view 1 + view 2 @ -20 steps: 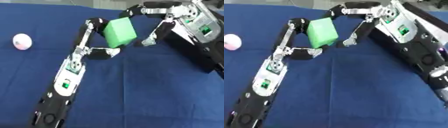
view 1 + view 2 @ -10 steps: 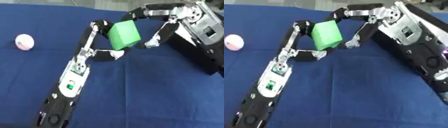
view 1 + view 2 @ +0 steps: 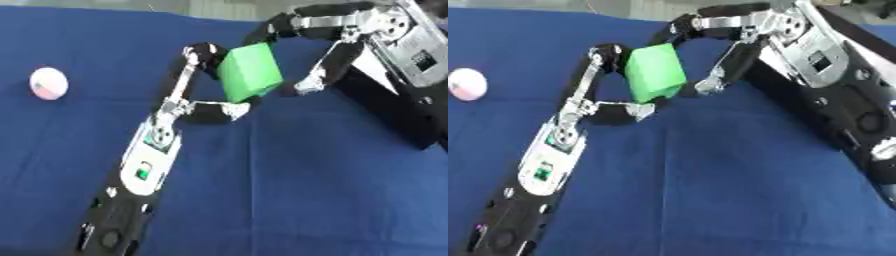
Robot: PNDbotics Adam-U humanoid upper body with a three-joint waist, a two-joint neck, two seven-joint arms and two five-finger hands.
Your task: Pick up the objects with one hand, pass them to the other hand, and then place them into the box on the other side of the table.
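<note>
A green block (image 3: 251, 72) is held above the blue table between both hands. My left hand (image 3: 180, 98) reaches up from the lower left, with a finger (image 3: 198, 53) on the block's upper left and the thumb (image 3: 223, 111) under its lower edge. From the upper right comes my right hand (image 3: 802, 42); its fingers (image 3: 710, 22) curl over the block's top corner and its thumb (image 3: 710, 84) touches the lower right side. A black box shows under my right arm.
A pink and white ball (image 3: 48, 83) lies on the blue cloth (image 3: 306, 190) at the far left. The table's far edge (image 3: 175, 10) runs along the top. My right forearm (image 3: 859, 120) fills the right side.
The green block has shifted a little to the right and down with both hands around it. The right thumb is still at the block's side.
</note>
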